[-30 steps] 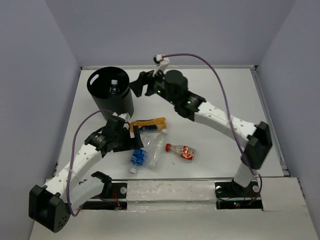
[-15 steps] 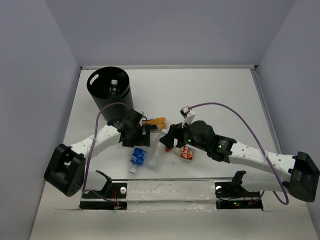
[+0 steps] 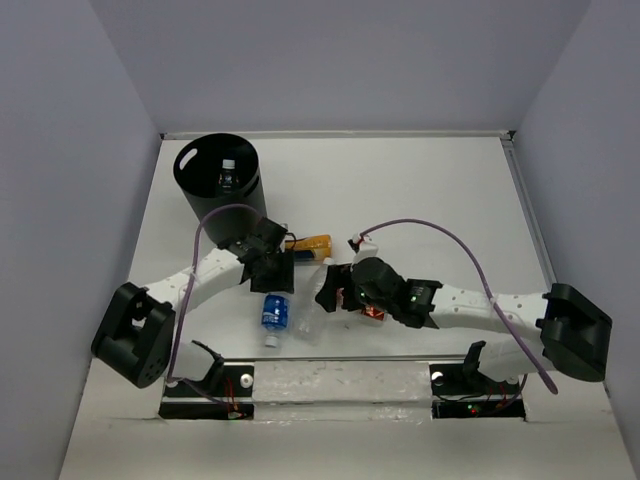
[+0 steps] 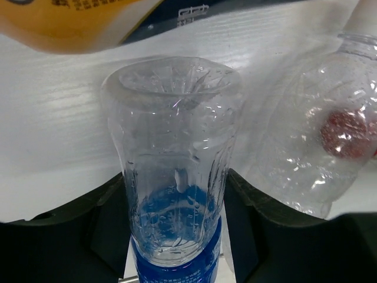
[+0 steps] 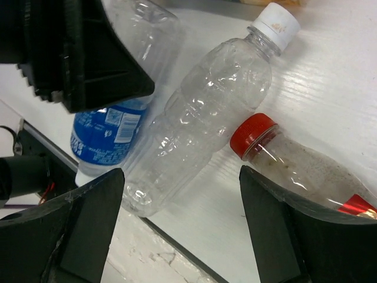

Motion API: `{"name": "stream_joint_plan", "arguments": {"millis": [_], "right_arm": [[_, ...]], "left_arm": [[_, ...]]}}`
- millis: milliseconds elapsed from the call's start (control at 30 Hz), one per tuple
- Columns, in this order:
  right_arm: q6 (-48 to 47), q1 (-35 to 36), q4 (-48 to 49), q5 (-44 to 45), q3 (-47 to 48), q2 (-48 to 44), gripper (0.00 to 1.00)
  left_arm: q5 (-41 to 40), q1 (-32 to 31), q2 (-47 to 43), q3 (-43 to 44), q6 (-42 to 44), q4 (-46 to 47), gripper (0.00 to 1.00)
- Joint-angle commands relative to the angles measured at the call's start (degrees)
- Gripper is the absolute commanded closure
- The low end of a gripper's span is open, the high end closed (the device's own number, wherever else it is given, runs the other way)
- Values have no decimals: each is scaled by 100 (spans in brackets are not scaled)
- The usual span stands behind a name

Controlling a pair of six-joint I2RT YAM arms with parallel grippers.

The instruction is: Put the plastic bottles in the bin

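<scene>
The left gripper (image 4: 177, 227) has its jaws apart, one finger (image 4: 109, 221) on each flank of the blue-labelled bottle (image 4: 174, 177); whether they press it cannot be told. In the top view this bottle (image 3: 275, 314) lies on the table (image 3: 420, 190), its long axis running 12 to 6 o'clock, cap at 6.

The right gripper (image 5: 179, 174) is spread wide and holds nothing, hanging over the clear bottle (image 5: 200, 124). In its own view that bottle's white cap (image 5: 275, 23) points to 1 o'clock. The red-capped bottle (image 5: 294, 165) lies just beside it, cap toward 10 o'clock.

The orange bottle (image 3: 308, 246) lies at 12 o'clock of the group. The bin (image 3: 218, 190) stands at 11 o'clock, one bottle (image 3: 228, 174) inside.
</scene>
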Motion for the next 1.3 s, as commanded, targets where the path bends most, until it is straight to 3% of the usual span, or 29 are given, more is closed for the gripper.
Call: {"name": "stream_joint_plan", "arguments": {"millis": [0, 133, 300, 667, 800, 1000, 1100, 1267], "right_arm": [[498, 115, 81, 457, 553, 301, 16], [675, 115, -182, 984, 921, 810, 16], [613, 115, -761, 1423, 1607, 1416, 16], [604, 115, -1800, 1987, 2416, 2340, 11], [534, 115, -1800, 1829, 2636, 2656, 11], [464, 115, -1791, 1794, 2944, 3157, 12], [429, 115, -1800, 1837, 3023, 3324, 14], [411, 115, -1800, 1925, 3049, 3377, 29]], "left_arm": [[39, -47, -727, 380, 49, -493, 48], [-224, -56, -1457, 985, -4, -1159, 48], [-900, -47, -1959, 2426, -65, -1285, 48], [-2747, 190, -1292, 4588, 522, 666, 47], [-3107, 654, -1063, 4784, 620, 1149, 47], [-3476, 1525, -817, 4407, 585, 2054, 47], [-3793, 1649, -562, 4318, 769, 2441, 47], [-4250, 1711, -175, 4125, 1269, 3047, 47]]}}
